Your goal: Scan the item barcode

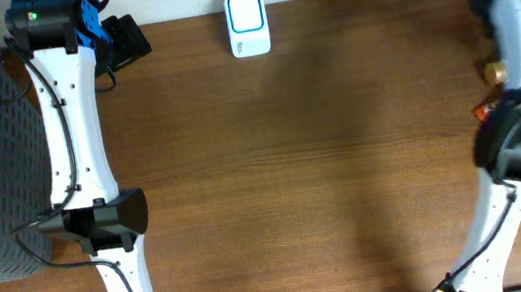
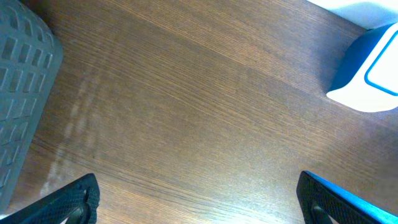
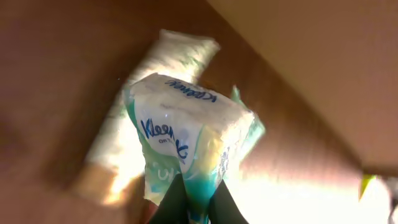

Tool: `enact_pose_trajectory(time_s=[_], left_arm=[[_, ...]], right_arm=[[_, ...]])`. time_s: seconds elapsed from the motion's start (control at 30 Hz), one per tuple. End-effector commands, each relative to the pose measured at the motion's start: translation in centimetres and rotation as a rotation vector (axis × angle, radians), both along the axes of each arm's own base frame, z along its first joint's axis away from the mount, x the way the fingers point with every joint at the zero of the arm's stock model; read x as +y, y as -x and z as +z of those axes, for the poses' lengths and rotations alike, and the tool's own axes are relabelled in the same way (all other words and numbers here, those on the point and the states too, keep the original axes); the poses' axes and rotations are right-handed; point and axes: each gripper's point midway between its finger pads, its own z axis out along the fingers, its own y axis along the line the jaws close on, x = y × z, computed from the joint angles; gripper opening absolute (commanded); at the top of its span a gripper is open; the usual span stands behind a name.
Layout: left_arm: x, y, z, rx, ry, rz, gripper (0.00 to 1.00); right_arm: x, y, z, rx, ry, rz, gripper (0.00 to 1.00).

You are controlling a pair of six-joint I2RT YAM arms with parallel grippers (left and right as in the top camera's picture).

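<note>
As seen from the right wrist, the right claw (image 3: 196, 190) was pressed together on the lower edge of a soft tissue pack (image 3: 186, 134), wrapped in white-and-teal plastic and printed with blue Kleenex lettering. Its two dark fingers (image 3: 171, 202) met on the crinkled teal film, so the pack stood directly beyond the fingertips, tilted and nearer the camera than everything else. Behind it a bottle (image 3: 177, 50), pale, oblong and rounded at the end, lay flat on the brown wood-grain table (image 3: 50, 62). Strong light washed out the lower part of that view.

In the overhead view the right arm (image 1: 519, 41), white with dark joints, ran along the table's right side, and the held pack could not be made out there. A white, rounded-rectangular barcode scanner (image 1: 247, 24) with a blue-bordered window stood at the far edge of the table near the middle, well apart from the right arm.

The left claw (image 2: 205, 205) hung spread wide over bare wood and held nothing, its black textured fingers showing at the two lower corners of the left wrist view. That view showed the scanner's blue-and-white body at upper right and a grey perforated plastic basket (image 2: 22, 87) at left. Overhead, the basket sat at the table's left edge.
</note>
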Motion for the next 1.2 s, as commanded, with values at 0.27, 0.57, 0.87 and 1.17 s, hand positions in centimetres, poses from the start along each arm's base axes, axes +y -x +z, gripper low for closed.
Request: enact_pose_trajectory(time_s=[0.27, 0.57, 0.87, 1.17], left_arm=[[0.2, 0.1, 0.3, -0.008, -0.011, 0.004, 0.99], [0.2, 0.1, 0.3, -0.008, -0.011, 0.004, 0.99], [0.2, 0.1, 0.3, -0.008, -0.011, 0.004, 0.99], [0.2, 0.1, 0.3, -0.008, -0.011, 0.003, 0.99]], right_arm=[[-5.6, 4.9, -3.4, -0.270, -0.402, -0.249, 0.06], [-5.9, 4.6, -3.3, -0.278, -0.393, -0.233, 0.99], [-3.7, 7.7, 3.2, -0.285, -0.389, -0.231, 0.99], [4.4, 14.0, 14.9, -0.345, -0.394, -0.136, 0.99]])
